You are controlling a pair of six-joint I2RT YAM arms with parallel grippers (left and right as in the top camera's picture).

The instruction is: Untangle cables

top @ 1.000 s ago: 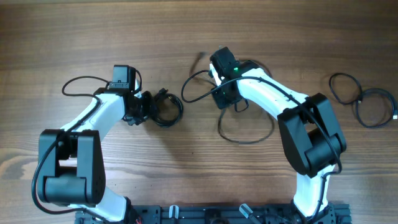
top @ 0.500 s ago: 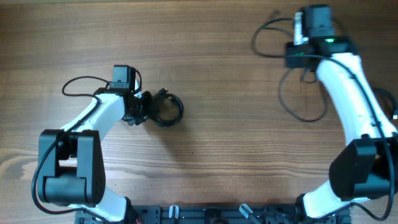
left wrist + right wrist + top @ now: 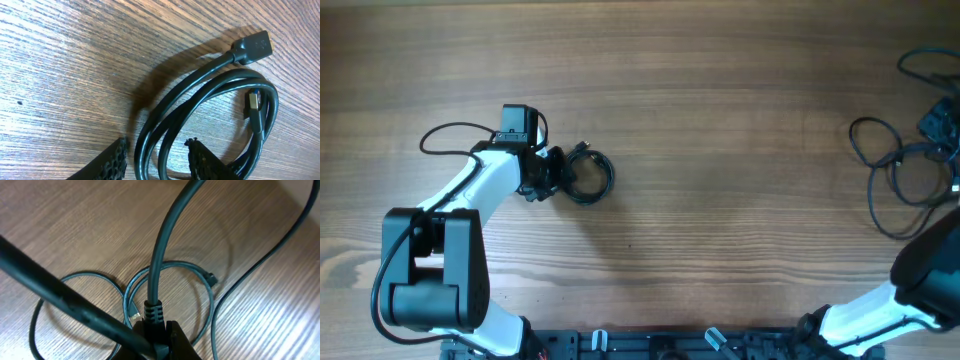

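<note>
A small coiled black cable [image 3: 590,176] lies left of centre. In the left wrist view the coil [image 3: 210,95] shows a black plug [image 3: 255,47] and a gold-tipped plug [image 3: 254,102]. My left gripper [image 3: 558,172] is open; its fingers straddle two strands of the coil [image 3: 157,155]. My right gripper [image 3: 937,125] is at the far right edge, shut on the ribbed plug end [image 3: 154,314] of another black cable [image 3: 162,250]. That cable hangs in a long loop [image 3: 885,205] over more loose cable loops [image 3: 880,140] on the table, also seen below the right wrist [image 3: 172,267].
The wooden table [image 3: 720,120] lies under everything. Another black cord [image 3: 918,62] curls at the far right top corner. The left arm's own wire [image 3: 445,135] loops beside it. The robot base rail [image 3: 660,345] runs along the front edge.
My right arm has swung from the table's centre to the far right edge, carrying its cable away from the coil. The left arm and the coil have not moved.
</note>
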